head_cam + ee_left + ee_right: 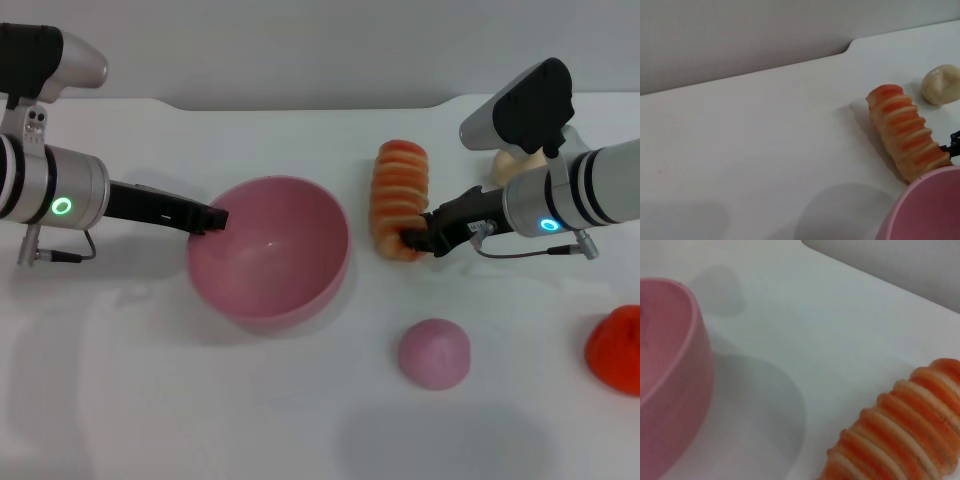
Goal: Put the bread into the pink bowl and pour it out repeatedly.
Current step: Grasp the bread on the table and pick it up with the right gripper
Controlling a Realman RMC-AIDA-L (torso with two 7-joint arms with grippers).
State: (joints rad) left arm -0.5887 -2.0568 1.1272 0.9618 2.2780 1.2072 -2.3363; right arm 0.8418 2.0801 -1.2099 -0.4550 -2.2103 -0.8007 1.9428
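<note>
The striped bread (pixel 399 198) lies striped-face up just beside the empty, upright pink bowl (pixel 270 250).

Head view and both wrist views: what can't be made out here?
- Right gripper on the bread: head view cannot settle whether it is shut on the near end; right wrist view shows no fingers.
- Left gripper at the pink bowl rim: grip unclear in head view.
- Beige lump: mostly hidden by the right arm in head view.
- Red thing: cut off by head view's edge.
</note>
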